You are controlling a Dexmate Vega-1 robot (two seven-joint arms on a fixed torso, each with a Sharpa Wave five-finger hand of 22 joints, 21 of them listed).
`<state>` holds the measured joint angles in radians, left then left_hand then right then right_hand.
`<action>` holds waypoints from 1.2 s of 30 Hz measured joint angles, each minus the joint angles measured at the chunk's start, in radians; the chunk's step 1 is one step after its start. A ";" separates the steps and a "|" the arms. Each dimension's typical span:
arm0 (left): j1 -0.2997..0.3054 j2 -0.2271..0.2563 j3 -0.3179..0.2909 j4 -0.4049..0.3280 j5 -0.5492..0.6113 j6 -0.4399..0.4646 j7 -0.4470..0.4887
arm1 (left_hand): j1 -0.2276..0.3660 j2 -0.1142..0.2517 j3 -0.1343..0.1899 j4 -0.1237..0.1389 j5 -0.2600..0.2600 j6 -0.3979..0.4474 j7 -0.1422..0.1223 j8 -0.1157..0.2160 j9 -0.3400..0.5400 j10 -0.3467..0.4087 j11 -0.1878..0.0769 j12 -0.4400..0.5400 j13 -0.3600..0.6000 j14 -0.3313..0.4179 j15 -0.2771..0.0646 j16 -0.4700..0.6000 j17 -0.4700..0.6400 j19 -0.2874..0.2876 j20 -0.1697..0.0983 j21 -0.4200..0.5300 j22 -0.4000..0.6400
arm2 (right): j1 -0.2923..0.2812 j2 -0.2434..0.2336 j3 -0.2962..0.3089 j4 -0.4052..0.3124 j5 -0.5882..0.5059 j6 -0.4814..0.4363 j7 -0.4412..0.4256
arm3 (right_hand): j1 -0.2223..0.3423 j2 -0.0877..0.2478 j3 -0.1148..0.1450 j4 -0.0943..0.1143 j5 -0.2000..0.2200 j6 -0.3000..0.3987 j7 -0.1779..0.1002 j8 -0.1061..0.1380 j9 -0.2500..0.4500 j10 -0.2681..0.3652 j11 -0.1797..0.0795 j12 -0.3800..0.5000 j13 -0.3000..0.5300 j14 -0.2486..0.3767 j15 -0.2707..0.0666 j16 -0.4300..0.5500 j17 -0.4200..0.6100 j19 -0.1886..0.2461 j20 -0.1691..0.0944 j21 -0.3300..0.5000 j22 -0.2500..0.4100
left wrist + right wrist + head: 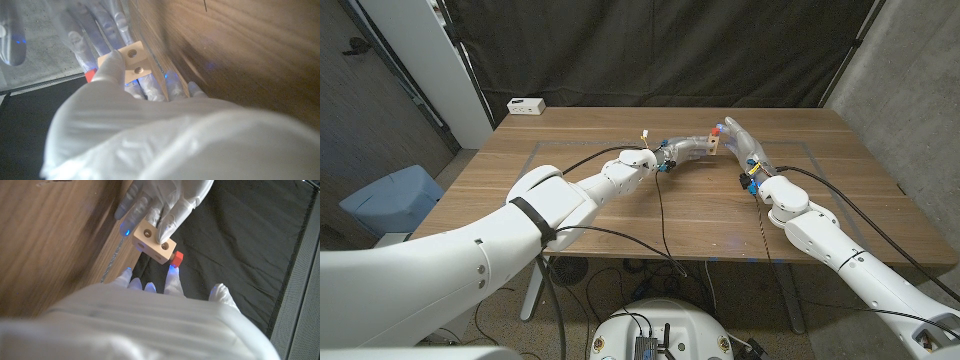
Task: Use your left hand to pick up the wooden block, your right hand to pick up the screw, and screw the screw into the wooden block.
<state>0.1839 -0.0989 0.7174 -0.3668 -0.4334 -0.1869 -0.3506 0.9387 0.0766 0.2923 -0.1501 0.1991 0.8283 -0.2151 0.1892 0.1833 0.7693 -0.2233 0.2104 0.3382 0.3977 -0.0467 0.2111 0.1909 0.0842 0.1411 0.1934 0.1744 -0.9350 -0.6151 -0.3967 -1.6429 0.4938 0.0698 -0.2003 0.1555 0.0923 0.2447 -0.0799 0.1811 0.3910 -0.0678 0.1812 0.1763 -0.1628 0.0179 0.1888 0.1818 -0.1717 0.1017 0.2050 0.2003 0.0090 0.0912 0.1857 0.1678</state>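
Note:
The pale wooden block with two round holes is up off the table, and my left hand grips it between thumb and fingers. The block also shows in the head view and in the left wrist view. The red-headed screw sticks out of one side of the block. My right hand reaches toward it from the other side. One of its fingertips is at the screw head and its thumb is spread well away. The screw's shaft is hidden in the block.
The wooden table has a white power strip at its far left corner. A black curtain hangs behind the table. Cables run along both forearms and over the table's front edge.

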 measured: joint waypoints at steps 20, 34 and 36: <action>0.012 0.015 0.004 -0.041 0.002 0.032 0.012 | 0.000 0.000 -0.001 -0.001 0.001 0.000 0.000 0.000 0.001 0.000 0.000 0.000 0.000 0.000 0.000 0.000 0.000 0.000 0.000 0.000 0.000 | 0.001 -0.001 -0.003 -0.004 0.001 -0.012 -0.001 | 0.000 0.000 0.000 0.000 0.000 0.000 0.000 0.000 0.000 0.000 0.000 0.000 0.000 0.000 0.000 0.000 0.000 0.000 0.000 0.000 0.000; 0.016 0.021 0.007 -0.059 0.002 0.047 0.017 | 0.000 0.000 -0.002 -0.002 0.001 0.000 0.000 0.000 0.001 0.000 0.000 0.000 0.000 0.000 0.000 0.000 0.000 0.000 0.000 0.000 0.000 | -0.010 -0.007 0.000 -0.017 0.003 -0.018 -0.012 | -0.004 0.004 0.000 0.000 0.000 0.000 0.000 0.000 0.000 0.000 0.000 0.000 0.000 0.000 0.000 0.000 0.000 0.000 0.000 0.000 0.000; 0.017 0.021 0.007 -0.060 0.002 0.048 0.017 | 0.000 0.000 -0.002 -0.002 0.001 0.000 0.000 0.000 0.001 0.000 0.000 0.000 0.000 0.000 0.000 0.000 0.000 0.000 0.000 0.000 0.000 | -0.013 -0.007 0.001 -0.020 0.003 -0.018 -0.013 | -0.004 0.004 0.000 0.000 0.000 0.000 0.000 0.000 0.000 0.000 0.000 0.000 0.000 0.000 0.000 0.000 0.000 0.000 0.000 0.000 0.000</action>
<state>0.2008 -0.0777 0.7242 -0.4272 -0.4312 -0.1393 -0.3335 0.9391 0.0762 0.2900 -0.1524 0.1998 0.8283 -0.2151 0.1892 0.1838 0.7693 -0.2233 0.2103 0.3382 0.3978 -0.0467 0.2110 0.1909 0.0842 0.1411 0.1934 0.1744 -0.9476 -0.6222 -0.3952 -1.6626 0.4968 0.0516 -0.2137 0.1515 0.0965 0.2446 -0.0799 0.1811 0.3911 -0.0679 0.1812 0.1763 -0.1628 0.0179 0.1887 0.1818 -0.1716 0.1017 0.2050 0.2003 0.0090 0.0913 0.1857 0.1678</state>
